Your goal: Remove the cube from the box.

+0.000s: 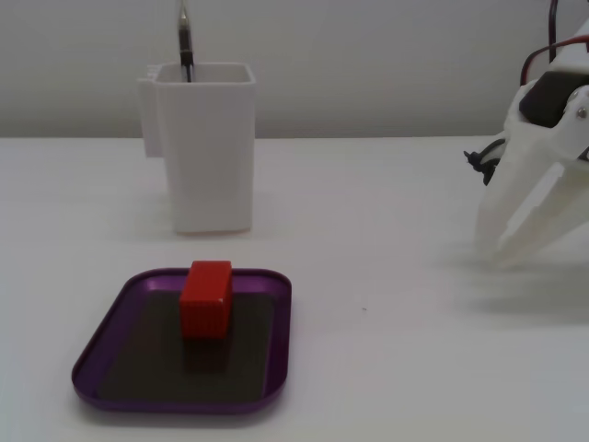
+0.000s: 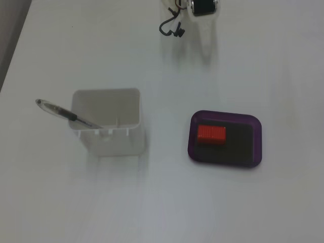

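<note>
White table, pincer low — fingers closed

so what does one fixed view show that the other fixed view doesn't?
Only in a fixed view: the height of the cube. Only in another fixed view: the inside of the white container and the full length of the pen. Both: the hand, cube in box, container with pen.

No text, label, brand, number or sign can be read in either fixed view.
</note>
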{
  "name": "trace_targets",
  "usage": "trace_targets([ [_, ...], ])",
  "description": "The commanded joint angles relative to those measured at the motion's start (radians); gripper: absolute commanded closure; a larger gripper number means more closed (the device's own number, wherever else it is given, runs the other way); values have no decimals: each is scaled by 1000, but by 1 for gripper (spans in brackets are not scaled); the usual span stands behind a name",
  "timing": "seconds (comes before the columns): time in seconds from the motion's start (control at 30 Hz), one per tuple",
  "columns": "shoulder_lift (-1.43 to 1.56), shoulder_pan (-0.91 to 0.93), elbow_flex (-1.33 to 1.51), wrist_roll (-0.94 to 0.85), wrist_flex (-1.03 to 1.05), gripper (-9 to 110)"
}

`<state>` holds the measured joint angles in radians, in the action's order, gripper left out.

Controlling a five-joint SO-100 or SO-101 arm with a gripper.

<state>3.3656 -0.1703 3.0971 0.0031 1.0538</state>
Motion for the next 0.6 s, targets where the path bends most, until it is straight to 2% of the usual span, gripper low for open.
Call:
trace_targets([
  [0.0, 75, -6, 12, 3, -9, 102],
  [0.23, 75, 2, -3, 3, -9, 102],
  [0.43, 60, 8, -129, -6, -17, 102],
  [0.57, 55, 9, -199, -8, -97, 102],
])
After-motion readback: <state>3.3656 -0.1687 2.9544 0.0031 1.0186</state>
